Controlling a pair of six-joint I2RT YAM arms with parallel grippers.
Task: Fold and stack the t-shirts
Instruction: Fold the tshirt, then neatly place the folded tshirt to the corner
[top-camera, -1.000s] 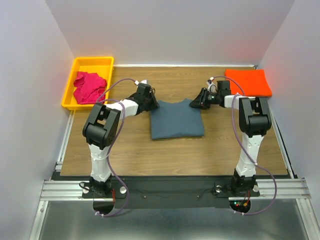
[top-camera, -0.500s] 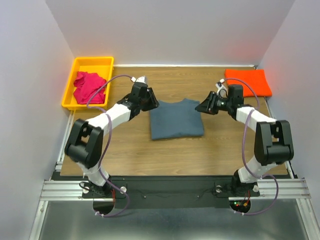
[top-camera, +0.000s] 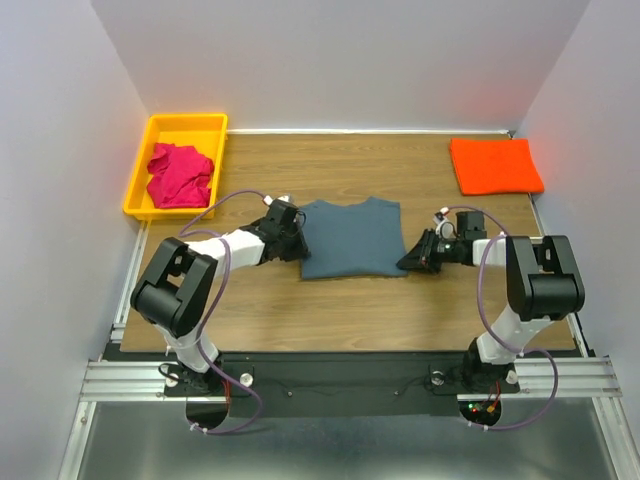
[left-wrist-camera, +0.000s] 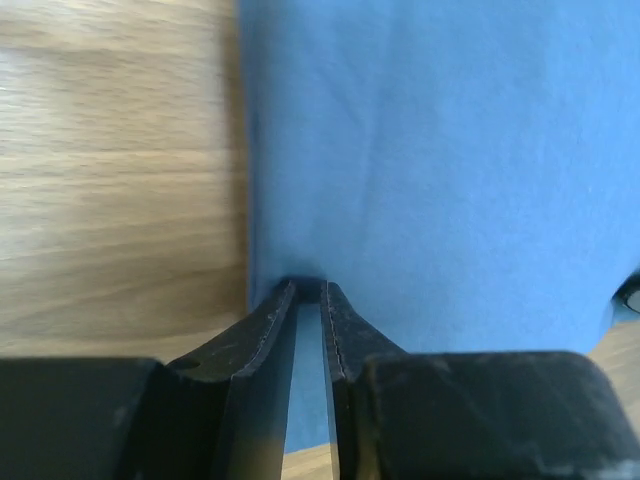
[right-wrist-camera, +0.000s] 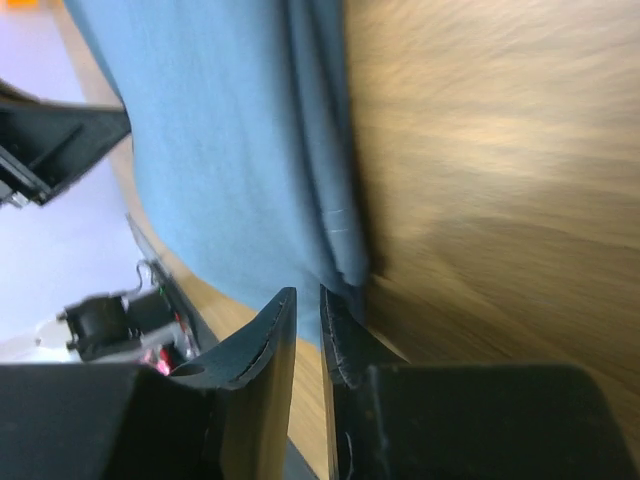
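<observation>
Lowered tableward, left hand (top-camera: 297, 250) and right hand (top-camera: 406, 264) flank the grey-blue t-shirt (top-camera: 350, 238).

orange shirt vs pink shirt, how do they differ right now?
The orange shirt is folded flat and square; the pink shirt is crumpled in a heap. The orange shirt lies on the table, far right; the pink shirt sits in the yellow bin, far left. Both are plain, single-colour.

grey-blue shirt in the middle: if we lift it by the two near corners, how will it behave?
Probably floppy: the grey-blue shirt lies flat in thin folded layers, so the middle would sag between the corners. Those loose layers may slip apart when raised. Likely light, and it should slide easily on the smooth wooden table.
</observation>
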